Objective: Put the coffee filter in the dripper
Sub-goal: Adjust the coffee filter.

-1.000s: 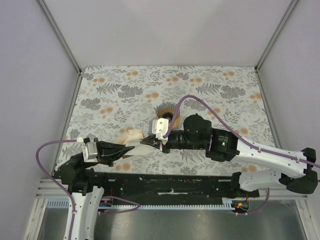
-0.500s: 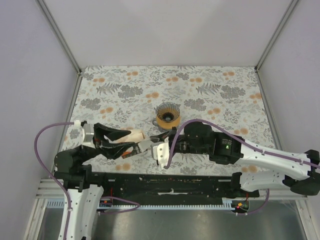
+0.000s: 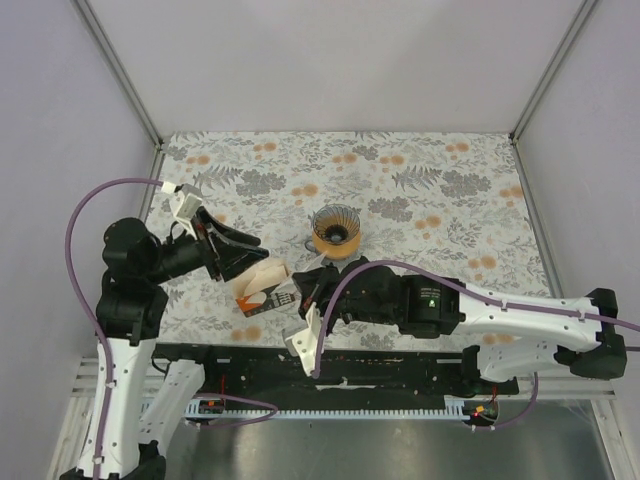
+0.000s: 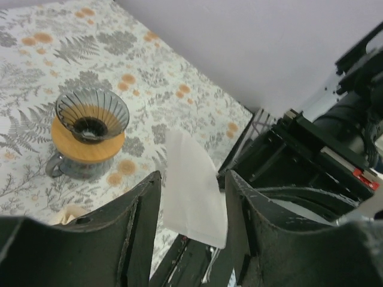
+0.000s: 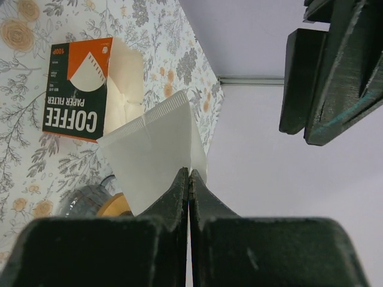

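The coffee filter (image 5: pixel 152 161), a flat white paper cone, is pinched at its edge by my right gripper (image 5: pixel 189 173), whose jaws are shut on it. In the left wrist view the filter (image 4: pixel 192 185) shows in the gap beyond my left gripper (image 4: pixel 191 179), which is open and clear of the paper. The dripper (image 3: pixel 336 229), a clear ribbed glass cone on a tan ring, stands upright mid-table, beyond both grippers. From above, the left gripper (image 3: pixel 256 255) hovers left of the right gripper (image 3: pixel 300 287). The dripper (image 4: pixel 91 118) holds nothing.
An orange, white and black carton marked COFFEE (image 5: pixel 78 89) lies flat on the floral cloth (image 3: pixel 430 180) under the two grippers, its flap open. The left fingers (image 5: pixel 329 66) hang high in the right wrist view. Grey walls close in the table on three sides.
My left gripper opened and let go of the filter, then lifted and moved toward the far side. The right gripper kept the filter and turned as it came down a little.
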Tool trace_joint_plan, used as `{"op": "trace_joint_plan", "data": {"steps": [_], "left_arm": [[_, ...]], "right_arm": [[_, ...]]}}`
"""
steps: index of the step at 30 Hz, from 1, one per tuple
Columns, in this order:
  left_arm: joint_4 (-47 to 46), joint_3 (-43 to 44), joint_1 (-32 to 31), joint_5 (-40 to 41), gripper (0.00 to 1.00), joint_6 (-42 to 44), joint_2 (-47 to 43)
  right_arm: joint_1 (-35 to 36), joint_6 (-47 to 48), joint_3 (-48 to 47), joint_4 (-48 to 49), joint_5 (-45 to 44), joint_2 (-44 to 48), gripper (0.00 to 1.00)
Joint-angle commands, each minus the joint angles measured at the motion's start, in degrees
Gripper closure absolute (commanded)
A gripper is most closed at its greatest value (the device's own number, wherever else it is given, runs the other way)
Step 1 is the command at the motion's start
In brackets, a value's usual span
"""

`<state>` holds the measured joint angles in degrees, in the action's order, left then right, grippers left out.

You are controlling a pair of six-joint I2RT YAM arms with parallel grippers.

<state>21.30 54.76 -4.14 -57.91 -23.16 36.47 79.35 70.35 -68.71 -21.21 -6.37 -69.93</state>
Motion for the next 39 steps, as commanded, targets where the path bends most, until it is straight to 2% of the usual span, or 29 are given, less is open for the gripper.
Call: {"op": "trace_joint_plan", "data": {"steps": [1, 5, 8, 10, 14, 18, 22, 31, 34, 39], "left_arm": [[22.2, 8.7, -4.4, 4.4, 0.46, 18.2, 3.4], [33.2, 14.5, -12.4, 9.4, 0.45, 27.2, 8.8], [34.0, 15.4, -18.8, 13.5, 0.46, 27.6, 10.6], [32.7, 16.2, -20.5, 15.7, 0.51, 27.2, 11.7], [31.4, 17.6, -20.9, 19.8, 0.68, 28.6, 13.2], [30.2, 17.4, -21.0, 19.7, 0.75, 28.3, 13.4], [30.2, 17.3, -21.7, 20.9, 0.75, 28.3, 13.9], [30.7, 16.8, -24.5, 17.4, 0.71, 27.6, 14.2], [31.5, 16.1, -24.8, 17.7, 0.73, 28.7, 14.3], [31.8, 14.7, -25.0, 10.5, 0.75, 28.1, 14.1]], "right_arm": [[0.3, 7.3, -5.6, -2.3, -1.5, -2.5, 1.00], [0.3, 7.5, -7.6, -2.8, -1.0, -4.4, 1.00], [0.3, 7.1, -8.5, -3.2, -1.2, -5.7, 1.00], [0.2, 6.6, -8.8, -3.3, -1.2, -6.3, 1.00], [0.3, 5.6, -9.0, -3.7, -0.7, -6.0, 1.00], [0.4, 5.2, -8.5, -3.7, -0.2, -5.3, 1.00], [0.3, 5.1, -8.5, -3.7, 0.6, -5.0, 1.00], [0.3, 5.1, -8.7, -3.2, -0.1, -5.2, 1.00], [0.3, 5.2, -8.8, -3.0, -0.3, -5.1, 1.00], [0.3, 5.8, -8.8, -2.7, -1.1, -5.2, 1.00]]}}
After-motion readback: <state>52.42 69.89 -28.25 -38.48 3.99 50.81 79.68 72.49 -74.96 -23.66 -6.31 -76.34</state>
